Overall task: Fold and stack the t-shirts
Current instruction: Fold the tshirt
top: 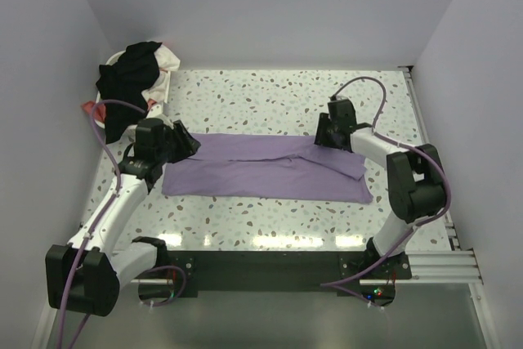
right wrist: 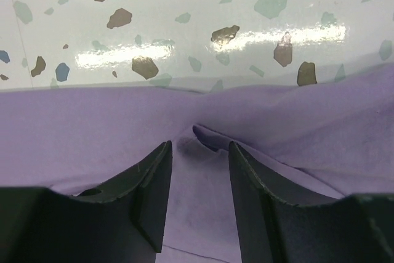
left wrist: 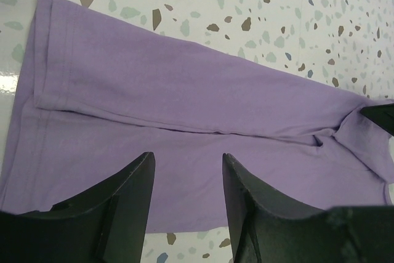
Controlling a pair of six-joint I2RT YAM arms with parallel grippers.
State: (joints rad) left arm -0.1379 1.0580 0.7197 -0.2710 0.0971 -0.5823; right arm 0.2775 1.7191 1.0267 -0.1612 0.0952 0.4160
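T-shirt [top: 261,171] lies spread — left tool [left wrist: 188,177] over its left end, right tool [right wrist: 200,170] at its far edge — both parted, empty.

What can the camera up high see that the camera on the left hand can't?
Only the top view shows the whole right arm and the pile of dark and white clothes in the back left corner. Only the left wrist view shows the stitched hem up close and the left gripper open, fingers apart over the cloth. Both show the purple t-shirt lying on the speckled table.
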